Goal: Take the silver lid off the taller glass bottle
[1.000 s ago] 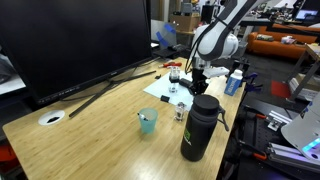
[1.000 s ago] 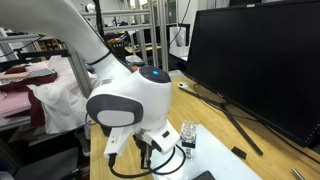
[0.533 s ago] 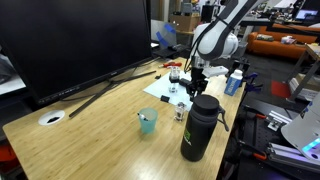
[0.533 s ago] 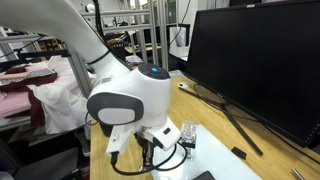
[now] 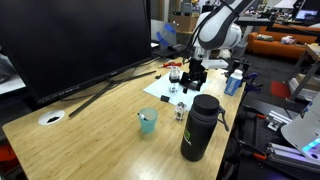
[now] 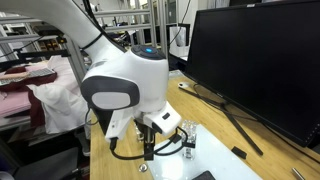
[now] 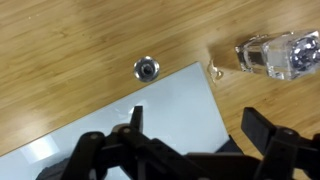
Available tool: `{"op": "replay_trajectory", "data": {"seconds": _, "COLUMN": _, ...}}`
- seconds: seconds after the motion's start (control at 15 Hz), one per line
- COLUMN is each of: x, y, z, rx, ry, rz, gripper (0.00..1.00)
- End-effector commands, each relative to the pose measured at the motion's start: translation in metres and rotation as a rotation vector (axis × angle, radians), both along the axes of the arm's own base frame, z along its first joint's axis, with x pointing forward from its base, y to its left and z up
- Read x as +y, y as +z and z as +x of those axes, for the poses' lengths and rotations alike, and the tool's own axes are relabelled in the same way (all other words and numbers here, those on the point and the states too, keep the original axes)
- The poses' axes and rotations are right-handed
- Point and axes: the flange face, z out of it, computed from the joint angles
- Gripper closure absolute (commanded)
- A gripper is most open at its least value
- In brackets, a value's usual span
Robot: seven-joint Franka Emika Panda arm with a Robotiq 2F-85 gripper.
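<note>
Two dark fingers (image 7: 135, 118) of the pincer (image 7: 192, 120) reach in from the bottom of the wrist view. They stand wide apart with nothing between them, over a white sheet (image 7: 150, 115) lying on the wooden desk (image 7: 60, 50). A loose metal cap (image 7: 147, 68) shows from straight above as a small silvery ring with a dark middle. It stands on bare wood just beside the sheet's edge, apart from both fingers. A clear glass jar (image 7: 275, 55) lies near the sheet's corner. In an exterior view the pincer (image 5: 192, 78) hangs above the sheet (image 5: 160, 92), with a black flask (image 5: 200, 127) and a teal cup (image 5: 148, 122) nearer the camera.
</note>
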Motion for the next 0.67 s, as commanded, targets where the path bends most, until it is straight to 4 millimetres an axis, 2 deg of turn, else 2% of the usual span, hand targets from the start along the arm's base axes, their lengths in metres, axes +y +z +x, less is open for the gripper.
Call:
{"op": "replay_trajectory", "data": {"seconds": 0.0, "x": -0.0004, "y": -0.0034, "z": -0.0006, "rx": 0.008, "ry": -0.001, "rz": -0.001, "gripper": 0.00}}
{"op": "replay_trajectory", "data": {"seconds": 0.6, "x": -0.0006, "y": -0.0057, "z": -0.0001, "rx": 0.011, "ry": -0.001, "rz": -0.001, "gripper": 0.00}}
